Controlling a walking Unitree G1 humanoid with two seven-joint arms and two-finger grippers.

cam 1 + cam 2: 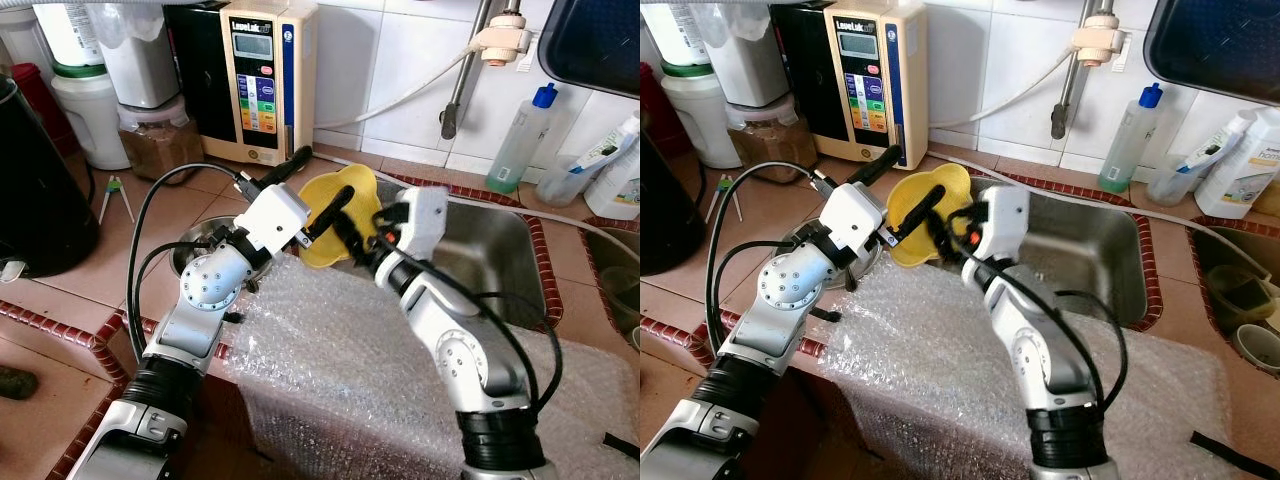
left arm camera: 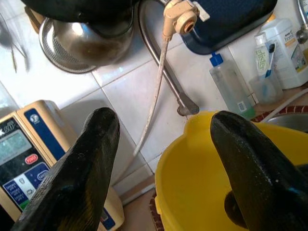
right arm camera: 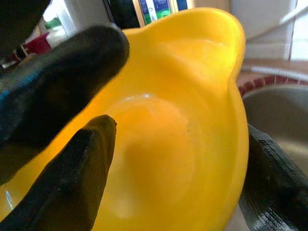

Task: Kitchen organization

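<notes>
Both grippers meet on the yellow bowl (image 1: 338, 215), held up at the sink's (image 1: 500, 250) left edge: the right gripper (image 3: 168, 159) stands open around its rim, the left gripper (image 2: 163, 159) stands wide open straddling the rim; putting it away looks undone

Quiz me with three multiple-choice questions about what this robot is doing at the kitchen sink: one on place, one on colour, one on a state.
1. Where is the bowl?
A. Inside a cupboard
B. Held up at the sink's left edge
C. On the floor

2. What colour is the bowl?
A. Yellow
B. Blue
C. White

3. What is in the bowl?
A. Soup
B. Rice
C. Nothing visible

Answers:
1 B, the bowl sits between both grippers by the sink.
2 A, it is plainly yellow.
3 C, its inside looks bare in the right wrist view.
</notes>
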